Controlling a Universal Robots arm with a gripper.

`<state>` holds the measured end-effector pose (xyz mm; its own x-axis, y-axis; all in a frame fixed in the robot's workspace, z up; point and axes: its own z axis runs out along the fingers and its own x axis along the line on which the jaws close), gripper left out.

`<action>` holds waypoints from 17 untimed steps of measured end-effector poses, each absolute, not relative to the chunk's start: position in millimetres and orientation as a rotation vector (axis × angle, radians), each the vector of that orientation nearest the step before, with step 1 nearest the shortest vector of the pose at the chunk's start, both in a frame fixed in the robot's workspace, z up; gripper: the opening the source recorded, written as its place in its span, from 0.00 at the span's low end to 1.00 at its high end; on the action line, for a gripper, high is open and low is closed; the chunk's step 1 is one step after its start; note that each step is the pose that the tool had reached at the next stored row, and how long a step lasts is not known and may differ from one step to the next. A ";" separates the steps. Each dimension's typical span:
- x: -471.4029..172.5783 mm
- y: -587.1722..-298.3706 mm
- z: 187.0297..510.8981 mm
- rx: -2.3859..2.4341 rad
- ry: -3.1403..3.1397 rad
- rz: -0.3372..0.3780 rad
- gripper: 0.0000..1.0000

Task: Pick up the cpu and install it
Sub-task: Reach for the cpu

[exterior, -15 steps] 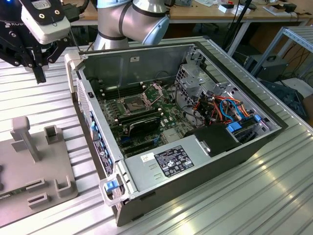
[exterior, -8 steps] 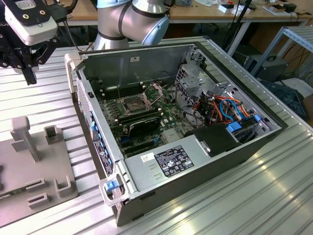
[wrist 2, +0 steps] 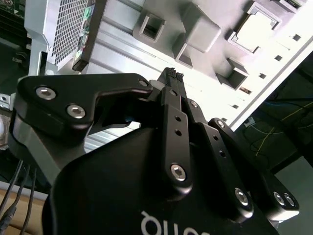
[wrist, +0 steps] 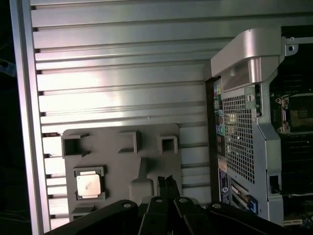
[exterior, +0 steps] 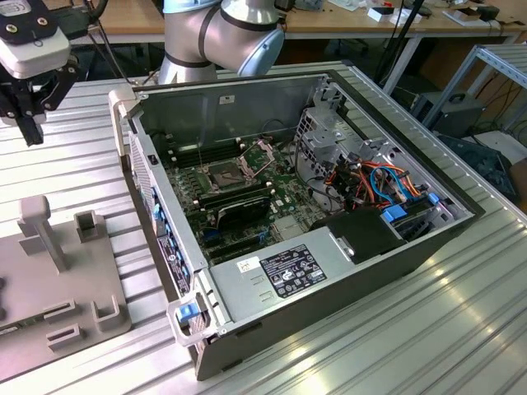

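Jaws: the gripper (wrist: 166, 180) has its jaws pressed together at the tips. Nothing is between them, so it holds nothing.
Gripper place: at the exterior view's left, the gripper (exterior: 30, 123) hangs in the air over the ribbed table (exterior: 82, 173), apart from everything on it.
Grey plate: a grey plate (exterior: 90, 271) with small holders lies flat on the table, between the table edge and the computer case (exterior: 189, 271).
Cpu place: the cpu (wrist: 88, 185) sits flat in a square pocket of the grey plate, well apart from the jaw tips. It also shows in the second wrist view (wrist 2: 254, 32).
Direction from the jaws: in the first wrist view the cpu lies beyond the upright post (wrist: 142, 182) of the plate, on the side away from the computer case. There is only this one arm to reach it.
Long axis: I judge there is none, because the cpu is square. Its edges run parallel to the plate edges.
Cpu look: thin, with a pale silver top that shines and small stops around its corners.
Socket: the socket (exterior: 226, 174) inside the case stands open with its metal plate lifted.
Task state: I judge the cpu is not yet picked up.
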<state>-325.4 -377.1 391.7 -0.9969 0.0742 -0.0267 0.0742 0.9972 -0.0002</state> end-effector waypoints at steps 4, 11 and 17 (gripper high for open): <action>-347.8 -377.1 391.3 0.116 3.113 -0.002 0.11; -368.6 -377.1 390.0 0.116 3.113 -0.002 0.11; -381.9 -377.1 386.8 0.116 3.113 -0.002 0.11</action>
